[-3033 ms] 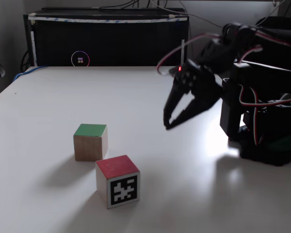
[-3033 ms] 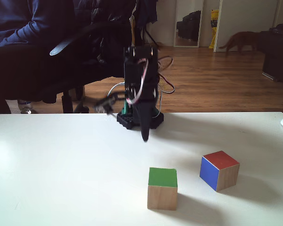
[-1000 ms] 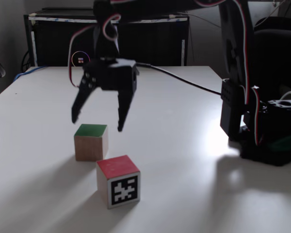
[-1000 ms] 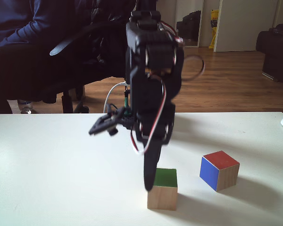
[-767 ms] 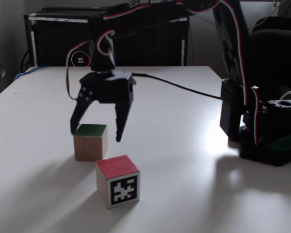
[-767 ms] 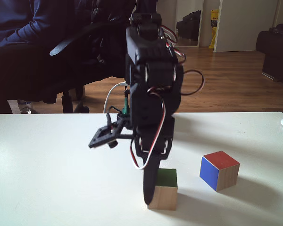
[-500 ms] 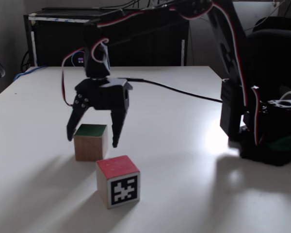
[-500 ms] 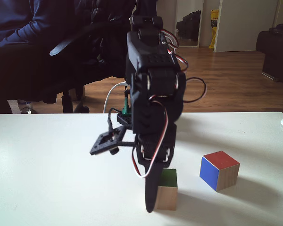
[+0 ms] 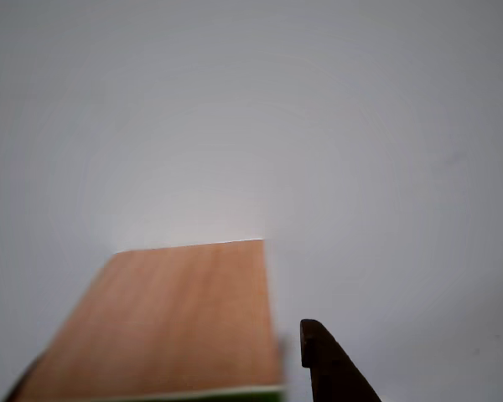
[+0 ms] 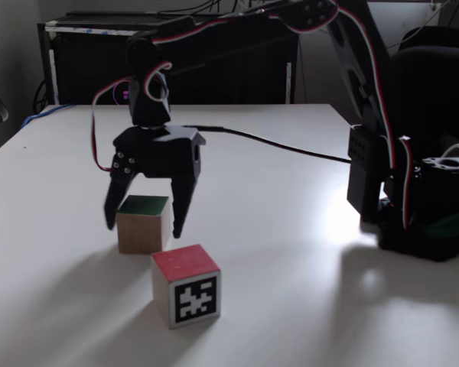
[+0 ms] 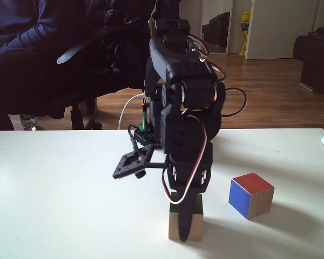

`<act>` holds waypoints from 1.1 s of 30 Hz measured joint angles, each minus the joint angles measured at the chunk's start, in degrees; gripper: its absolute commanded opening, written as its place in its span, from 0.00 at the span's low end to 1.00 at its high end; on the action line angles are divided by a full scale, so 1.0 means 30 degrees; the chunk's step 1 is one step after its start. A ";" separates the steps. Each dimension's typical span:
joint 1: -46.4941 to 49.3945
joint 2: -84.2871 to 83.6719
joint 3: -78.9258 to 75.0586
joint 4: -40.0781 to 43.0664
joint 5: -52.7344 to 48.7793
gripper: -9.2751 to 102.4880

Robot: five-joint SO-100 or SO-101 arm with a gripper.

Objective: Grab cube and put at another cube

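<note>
Fingers of the black two-finger gripper (image 10: 143, 225) are spread wide and point straight down, one on each side of the light-brown wood-grain cube with a green top face (image 10: 142, 223). In a fixed view the left finger (image 10: 113, 208) hangs just beside the cube's left face and the right finger (image 10: 181, 209) just beside its right face; whether either finger touches the wood cannot be told. Both fingertips reach below the green top, roughly to mid-height of the cube. The cube sits flat on the white table (image 10: 275, 252), green face upward, sides square to the table; being a cube, it has no long axis.

In another fixed view the gripper (image 11: 186, 231) is seen edge-on, its near finger (image 11: 187, 221) crossing the front of the wooden cube (image 11: 175, 225), with a strip of green visible at the top.

The other view shows a wood-grain face of the cube (image 9: 163, 322) close up, a thin green edge along the bottom, and one dark fingertip (image 9: 327, 364) just to its right with a narrow gap between.

The cube with red top and a white face bearing a black square-pattern marker (image 10: 187, 286) rests near the right finger, toward the camera, apart from the wooden cube. Its blue face (image 11: 240, 197) shows in another fixed view.
</note>
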 measured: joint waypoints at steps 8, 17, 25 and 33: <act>0.0557 0.0029 -0.0527 0.0117 -0.0234 0.15; 0.0469 0.1729 0.0322 0.0234 0.0029 0.14; -0.1963 0.8730 0.3633 0.0381 0.0996 0.15; -0.5420 1.0664 0.4863 0.0381 0.2109 0.15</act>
